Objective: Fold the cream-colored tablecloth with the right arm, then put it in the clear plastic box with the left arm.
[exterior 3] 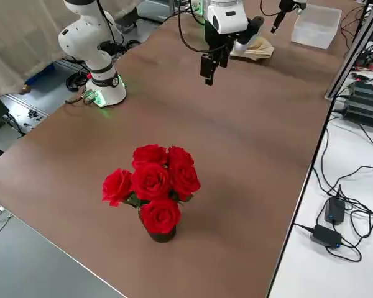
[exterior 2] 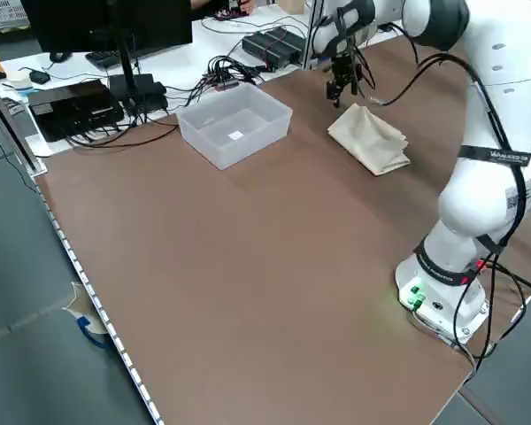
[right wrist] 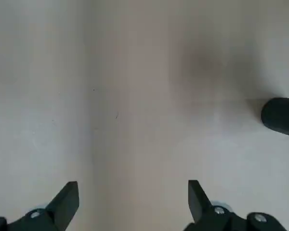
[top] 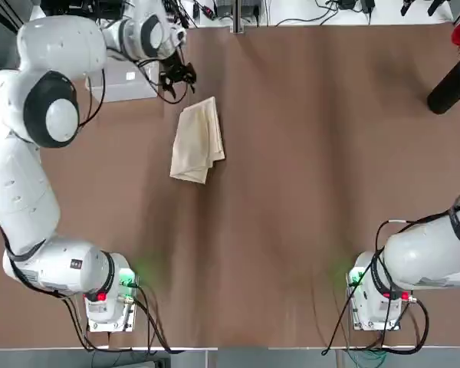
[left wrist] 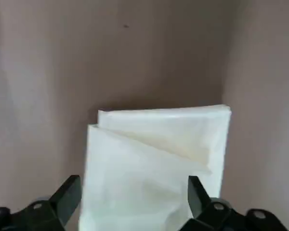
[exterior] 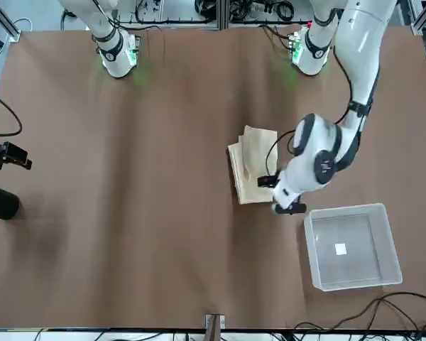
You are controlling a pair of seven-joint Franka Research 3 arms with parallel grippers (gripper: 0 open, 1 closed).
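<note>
The cream-colored tablecloth [top: 198, 140] lies folded in flat layers on the brown table, left of the middle and toward the far side. My left gripper [top: 176, 77] hangs open just above the cloth's far end, between the cloth and the clear plastic box [exterior: 351, 245]. In the left wrist view the tablecloth [left wrist: 154, 159] shows below and between the two spread fingers of the left gripper [left wrist: 135, 197], which hold nothing. The box [exterior 2: 234, 124] has only a small white mark on its bottom. My right gripper [right wrist: 133, 195] stands open over bare table at the far right, well away from the cloth.
A dark vase [top: 448, 88] of red roses [exterior 3: 152, 186] stands at the far right of the table, close to the right gripper [exterior 3: 208, 69]. Cables and electronics [exterior 2: 274, 44] lie on the white bench beyond the table's far edge.
</note>
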